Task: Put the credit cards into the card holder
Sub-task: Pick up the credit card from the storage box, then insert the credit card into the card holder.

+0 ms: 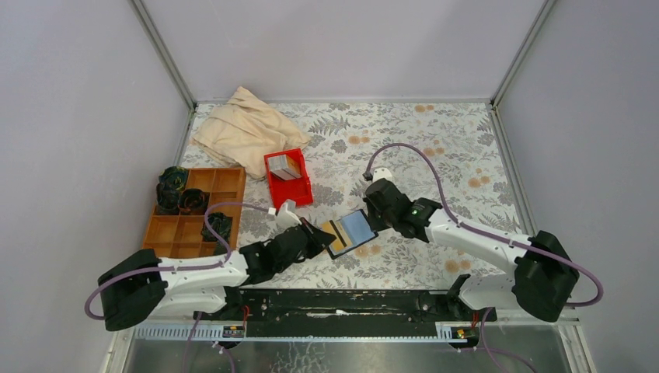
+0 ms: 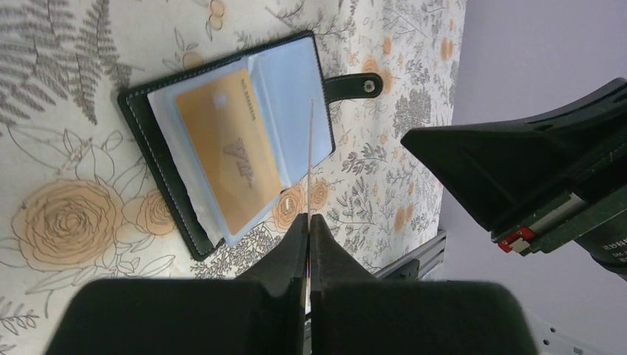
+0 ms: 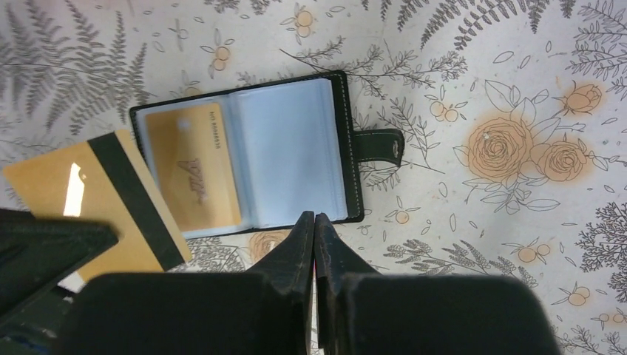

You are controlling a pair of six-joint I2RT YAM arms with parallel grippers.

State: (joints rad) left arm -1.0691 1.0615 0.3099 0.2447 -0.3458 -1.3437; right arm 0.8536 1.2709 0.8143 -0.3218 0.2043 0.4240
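Pinching a tan plastic card (image 3: 66, 185), the left hand (image 2: 308, 218) should level it with the black leather wallet (image 3: 288, 155); right hand (image 3: 314, 217) pressed together.

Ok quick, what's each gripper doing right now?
Left gripper: closed, holding a tan card by its edge.
Right gripper: closed in the air above the open wallet; cannot tell whether it pinches anything.
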